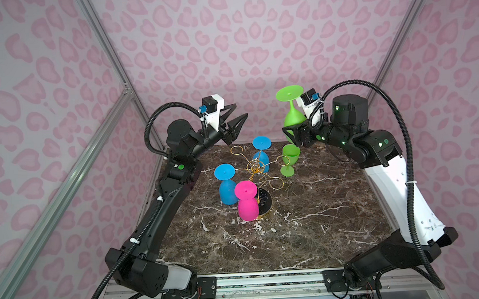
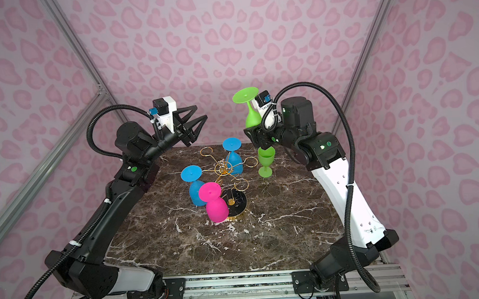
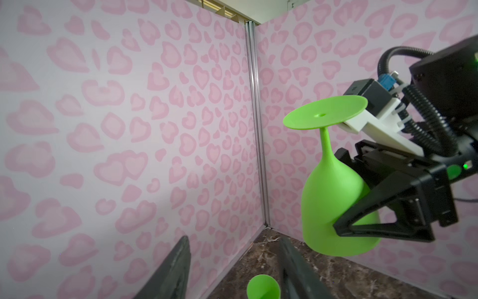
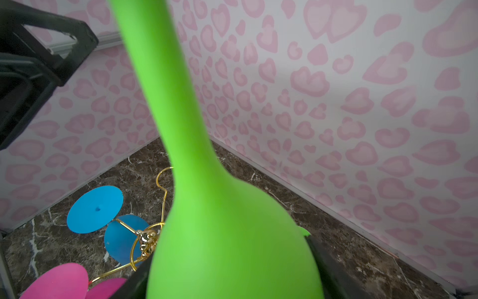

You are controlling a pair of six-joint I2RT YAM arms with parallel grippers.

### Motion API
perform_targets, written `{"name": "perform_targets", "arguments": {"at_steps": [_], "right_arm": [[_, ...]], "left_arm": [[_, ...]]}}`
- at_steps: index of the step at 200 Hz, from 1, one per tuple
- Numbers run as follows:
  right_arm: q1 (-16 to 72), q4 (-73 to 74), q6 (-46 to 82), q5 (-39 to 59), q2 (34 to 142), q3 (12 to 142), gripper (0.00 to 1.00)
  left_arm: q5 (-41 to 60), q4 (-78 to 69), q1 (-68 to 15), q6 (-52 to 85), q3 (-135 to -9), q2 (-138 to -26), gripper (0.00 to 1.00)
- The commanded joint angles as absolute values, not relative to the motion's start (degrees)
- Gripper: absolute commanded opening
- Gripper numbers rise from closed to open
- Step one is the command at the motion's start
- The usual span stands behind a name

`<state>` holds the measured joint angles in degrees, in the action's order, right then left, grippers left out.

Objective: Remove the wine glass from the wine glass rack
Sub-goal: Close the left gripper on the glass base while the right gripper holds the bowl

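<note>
- Top views: the right gripper (image 1: 290, 130) is clasping the inverted green glass (image 1: 294, 116) by its bowl, raised clear of the gold wire rack (image 1: 257, 166). The left gripper (image 1: 240, 110) is hanging spread and empty.
- Left wrist: the green glass (image 3: 333, 196) is looking like matte, light, stiff plastic with a thin stem.
- Right wrist: the green glass (image 4: 219, 233) is filling the jaws; its smooth, rounded bowl seems the safest hold.

**Left arm** (image 1: 166, 211): based at the near left corner of the table, it rises forward with the elbow bent and the forearm angled up toward the middle.
**Left hand** (image 1: 241, 109): high in the air, with its fingers (image 3: 178, 269) spread apart and nothing between them, pointing toward the right arm.
**Right arm** (image 1: 393, 193): mirrors the left from the near right corner, with the wrist turned inward.
**Right hand** (image 1: 291, 128): aloft, with its fingers (image 3: 375, 220) clamped on either side of the bowl of an inverted green wine glass (image 1: 293, 116).
</note>
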<state>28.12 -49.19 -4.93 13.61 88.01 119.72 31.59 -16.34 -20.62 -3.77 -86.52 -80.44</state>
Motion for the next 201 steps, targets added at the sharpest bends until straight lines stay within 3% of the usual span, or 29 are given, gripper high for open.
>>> {"name": "perform_targets", "arguments": {"at_steps": [1, 76, 201], "right_arm": [[28.2, -54.6, -4.7, 15.4, 88.3, 120.6, 0.72], [29.6, -55.3, -3.9, 20.2, 90.1, 119.3, 0.69], [35.0, -55.9, -2.2, 24.9, 94.9, 120.1, 0.65]], "left_arm": [[32.7, -21.1, -20.7, -21.2, -85.2, -80.2, 0.50], [46.3, -20.3, -21.1, -38.8, -83.7, -81.3, 0.50], [46.9, -20.7, -21.4, -41.3, -83.8, -81.6, 0.44]]}}
